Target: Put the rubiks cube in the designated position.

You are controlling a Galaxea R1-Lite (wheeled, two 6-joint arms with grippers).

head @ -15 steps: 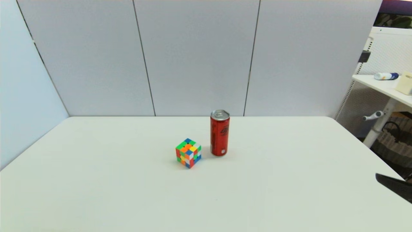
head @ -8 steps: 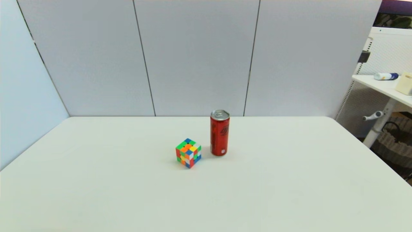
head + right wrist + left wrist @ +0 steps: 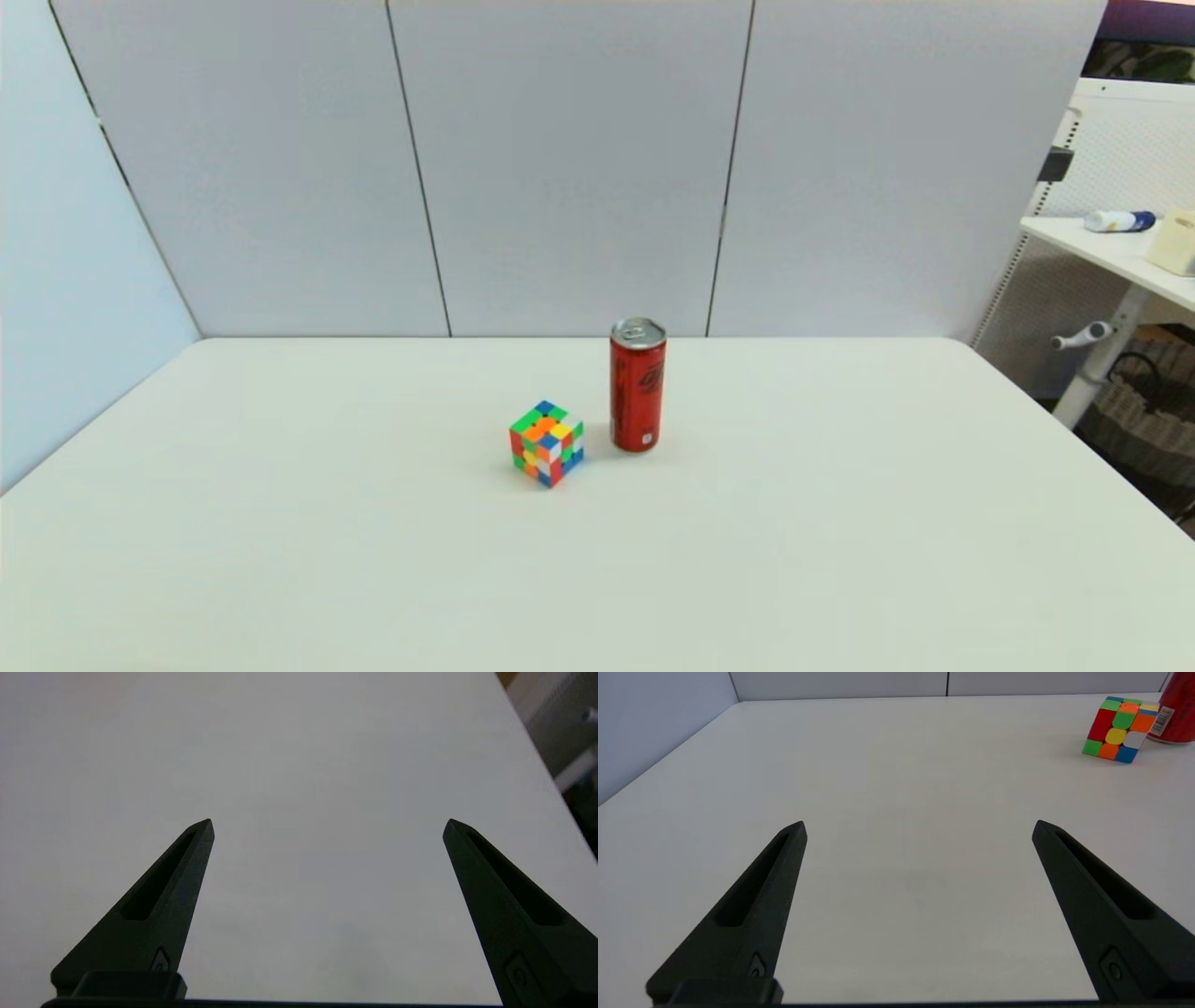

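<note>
on smooth white table (image 3: 840, 523), glossy blocky rubiks cube (image 3: 547, 444) beside cylindrical can (image 3: 638, 385).

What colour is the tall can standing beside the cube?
The tall slim metal drink can is red with a silver top, clearest in the head view.

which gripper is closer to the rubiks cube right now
Left. The left gripper, open, has the rubiks cube in its wrist view, some way ahead. The right gripper, also open, sees only bare table.

Head camera high, facing table (image 3: 840, 560); wrist cameras low over it; left wrist shares cube (image 3: 1119, 729).
</note>
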